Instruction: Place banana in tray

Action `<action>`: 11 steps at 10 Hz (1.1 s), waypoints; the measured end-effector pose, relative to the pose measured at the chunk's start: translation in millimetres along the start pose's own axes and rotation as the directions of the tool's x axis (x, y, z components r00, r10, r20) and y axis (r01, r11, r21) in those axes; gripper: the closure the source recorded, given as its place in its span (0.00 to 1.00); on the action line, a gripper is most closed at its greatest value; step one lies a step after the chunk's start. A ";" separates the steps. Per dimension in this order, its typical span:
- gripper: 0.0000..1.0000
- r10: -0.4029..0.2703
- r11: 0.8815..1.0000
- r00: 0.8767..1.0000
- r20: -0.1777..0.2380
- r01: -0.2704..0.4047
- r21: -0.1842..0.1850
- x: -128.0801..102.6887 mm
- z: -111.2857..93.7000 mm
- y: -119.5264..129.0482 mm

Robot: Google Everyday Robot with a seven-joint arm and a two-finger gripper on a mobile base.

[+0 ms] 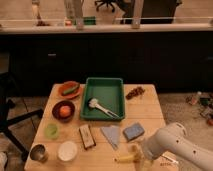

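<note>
Along the near edge of the table [146,108], right of centre: the banana [126,157], lying flat and not yet in the tray. Just beside it, at the end of the white arm [172,144] at the near right, the claw [140,160], touching or all but touching the banana's right end; cannot tell whether open or closed, nor whether anything is gripped. Judged to be the grasp step, with placing not begun. Next, on that reading: get a secure hold, lift clear, carry far and left over the blue sponge [133,131] and grey cloth [111,135]. Farther back, at centre: the green tray [112,89], holding 1 white utensil [100,107] toward its near left, with bare floor at the far right, probably the safest spot for the drop.
</note>
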 end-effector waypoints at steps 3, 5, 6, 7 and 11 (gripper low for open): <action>0.33 -0.005 1.000 1.000 -0.009 0.004 -0.019 0.8 5.0 1.4; 0.53 -0.010 1.000 1.000 -0.010 0.010 -0.025 -0.2 6.9 1.3; 0.63 -0.008 1.000 1.000 -0.009 0.007 -0.027 0.3 7.1 1.8; 0.73 -0.009 1.000 1.000 -0.009 0.009 -0.027 0.4 6.9 1.9; 1.00 -0.025 0.999 0.999 -0.030 0.024 -0.034 0.2 4.9 4.1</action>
